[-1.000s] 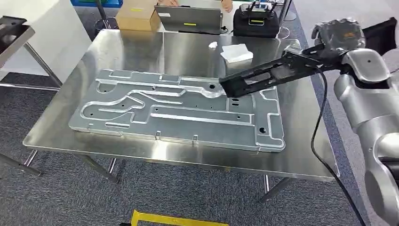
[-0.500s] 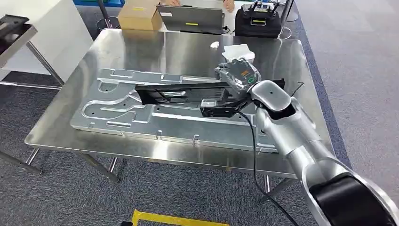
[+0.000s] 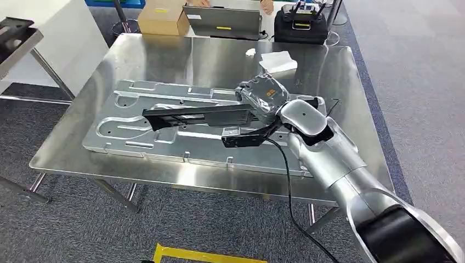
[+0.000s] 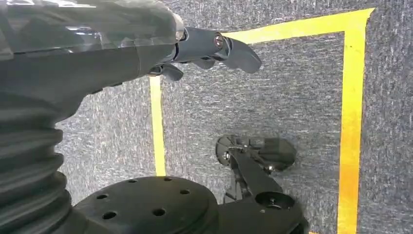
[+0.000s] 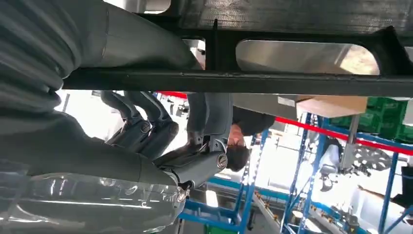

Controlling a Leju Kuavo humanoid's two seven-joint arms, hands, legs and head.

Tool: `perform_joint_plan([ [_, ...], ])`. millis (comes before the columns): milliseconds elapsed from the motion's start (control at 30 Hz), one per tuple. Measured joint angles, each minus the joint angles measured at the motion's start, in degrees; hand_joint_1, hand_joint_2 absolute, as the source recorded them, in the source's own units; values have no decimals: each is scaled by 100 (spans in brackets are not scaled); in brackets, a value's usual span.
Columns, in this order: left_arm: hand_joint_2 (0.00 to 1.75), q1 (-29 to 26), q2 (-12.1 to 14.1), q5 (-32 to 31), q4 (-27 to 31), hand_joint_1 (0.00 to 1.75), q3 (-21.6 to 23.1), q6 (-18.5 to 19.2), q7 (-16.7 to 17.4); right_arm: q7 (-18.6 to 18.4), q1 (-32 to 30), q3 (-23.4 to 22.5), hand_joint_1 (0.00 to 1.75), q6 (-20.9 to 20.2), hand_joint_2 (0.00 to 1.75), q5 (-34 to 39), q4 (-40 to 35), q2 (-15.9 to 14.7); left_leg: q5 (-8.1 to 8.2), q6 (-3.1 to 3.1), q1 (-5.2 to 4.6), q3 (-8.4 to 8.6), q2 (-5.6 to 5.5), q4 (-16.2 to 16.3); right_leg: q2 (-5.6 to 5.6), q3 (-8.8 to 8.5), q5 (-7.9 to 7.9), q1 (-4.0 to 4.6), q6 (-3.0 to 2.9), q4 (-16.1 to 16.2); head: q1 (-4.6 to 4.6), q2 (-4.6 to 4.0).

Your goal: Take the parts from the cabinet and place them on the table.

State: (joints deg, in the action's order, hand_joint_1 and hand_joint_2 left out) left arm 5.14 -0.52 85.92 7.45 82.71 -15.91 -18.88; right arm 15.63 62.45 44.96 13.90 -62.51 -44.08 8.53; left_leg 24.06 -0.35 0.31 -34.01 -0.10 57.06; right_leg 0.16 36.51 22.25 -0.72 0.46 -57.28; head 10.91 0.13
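A: Where is the part now?
B: The black part (image 3: 203, 116) is in the right hand (image 3: 264, 94), which grips it at one end. It hangs low over the grey plate (image 3: 137, 143) on the table (image 3: 164, 60); I cannot tell if it touches the plate.
A: How does it lie?
B: Its long axis runs across the table, from the hand out to the robot's left, almost level. In the right wrist view the fingers (image 5: 146, 129) curl close around the bar of the part.
A: And the left hand?
B: The left hand (image 4: 146, 39) hangs down over the floor, well apart from the table. Its fingers are not wide, but I cannot tell more.
A: What changed?
B: Compared with a second ago, the arm has swung in from the right side and the part is lower and further left.
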Motion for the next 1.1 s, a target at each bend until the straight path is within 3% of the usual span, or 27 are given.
perform_joint_plan([
  [267, 175, -1, -2, 0, 0, 0, -230, 114, -116, 52, -81, 234, 175, -105, 175, 127, -320, -66, 0, 0, 1, 0, 0, 0, 0, 2, 0, 1, 0, 0, 0, 0],
  [700, 175, -19, -37, 0, 0, 0, -394, -81, -26, -109, -154, 669, 175, -142, 175, 311, -671, -149, 0, 0, 0, 0, 0, 0, 0, 1, 0, 1, 0, 0, 0, 0],
  [900, 175, -19, -46, -2, 0, 0, -448, -149, 162, -105, -112, 665, 175, -118, 175, 433, -525, -168, 0, 0, 0, -1, 0, 0, -1, 0, 0, 1, 0, 0, 0, 0],
  [1000, 175, -17, -48, -2, 0, 0, -507, -4, 545, -103, -70, 665, 175, -158, 175, 440, -475, -164, 0, 0, 0, -1, 0, 0, -1, 1, 0, 1, 0, 0, 0, 0],
  [1100, 175, -16, -46, -2, 0, 0, -509, 236, 640, -107, -54, 667, 175, -199, 175, 451, -462, -160, 12, 16, -7, -5, 0, 15, -3, -1, -1, -25, 3, 9, 0, 0],
])
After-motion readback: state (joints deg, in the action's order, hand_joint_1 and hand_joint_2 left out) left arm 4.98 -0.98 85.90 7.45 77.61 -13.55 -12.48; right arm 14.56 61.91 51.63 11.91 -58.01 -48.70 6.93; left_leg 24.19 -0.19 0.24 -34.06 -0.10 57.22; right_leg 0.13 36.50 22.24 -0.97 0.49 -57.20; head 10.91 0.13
